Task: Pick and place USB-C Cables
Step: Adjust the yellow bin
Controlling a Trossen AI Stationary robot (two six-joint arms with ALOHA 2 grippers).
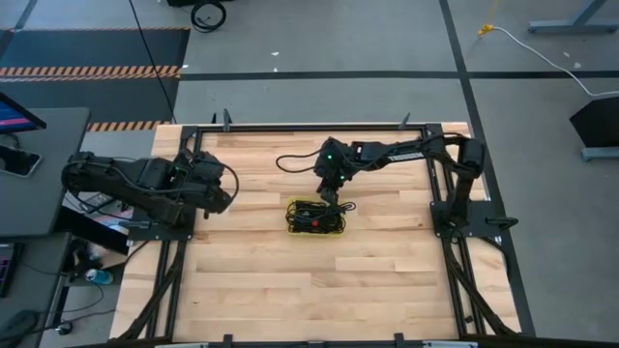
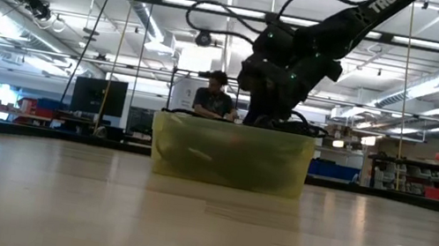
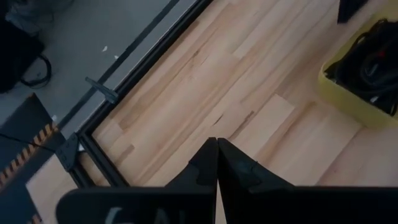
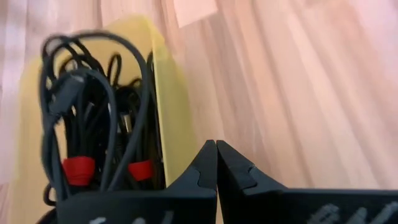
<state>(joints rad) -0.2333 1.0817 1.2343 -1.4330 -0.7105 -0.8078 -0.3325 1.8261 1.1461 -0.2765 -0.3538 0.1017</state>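
At table centre, right gripper [image 4: 216, 163] pinched together, empty, at bin's [image 1: 290, 228] 12 o'clock rim; cables [image 4: 93, 118] heaped, descent could snag loops.

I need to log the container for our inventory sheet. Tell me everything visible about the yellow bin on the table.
The yellow bin is a small, shallow, rectangular tub of what looks like translucent yellow plastic, with low walls and an open top. It sits upright and flat on the wooden table, near its middle. Inside lies a tangle of thin black cables, some with red bands, and loops rise above the rim. The right claw, shut, hangs just beside the bin's edge; whether it touches is unclear.
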